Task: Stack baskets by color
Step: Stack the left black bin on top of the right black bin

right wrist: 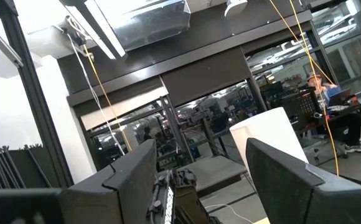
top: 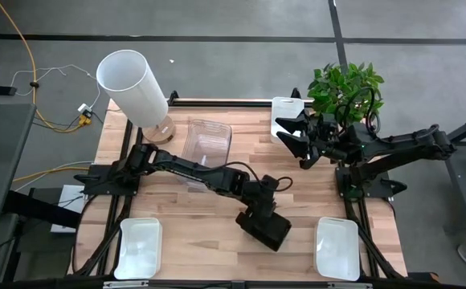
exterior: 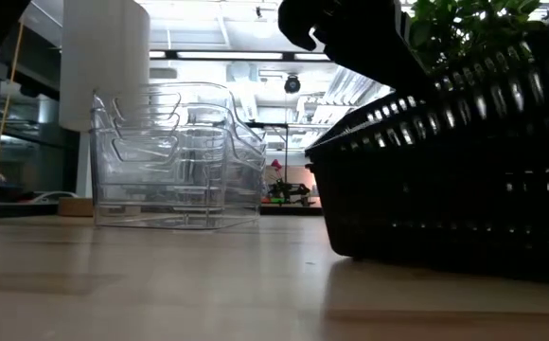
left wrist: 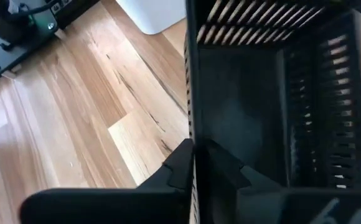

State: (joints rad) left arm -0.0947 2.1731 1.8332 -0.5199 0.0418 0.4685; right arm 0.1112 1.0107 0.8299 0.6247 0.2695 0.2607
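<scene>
A black slatted basket (top: 271, 230) sits near the table's middle front, and my left gripper (top: 257, 211) is shut on its far wall. In the low view the black basket (exterior: 464, 180) fills the right side, its bottom on the wood. A stack of clear baskets (top: 207, 144) stands on the table at the far middle. White baskets rest at the near left (top: 140, 245), the near right (top: 337, 246) and the far right (top: 288, 111). My right gripper (top: 296, 143) hangs open and raised over the far right, pointing up into the room (right wrist: 205, 180). My left gripper has the black basket's upper wall edge (left wrist: 192, 134) between its two fingers, one finger (left wrist: 175, 167) outside the wall and one (left wrist: 230, 169) inside the basket. The fingers slant down from the far left side. The basket's bottom appears to lie on the table.
A tall white cylinder (top: 132, 84) stands at the far left corner and a green plant (top: 345, 84) at the far right. Bare wood (top: 217, 241) lies between the near white baskets, left of the black one.
</scene>
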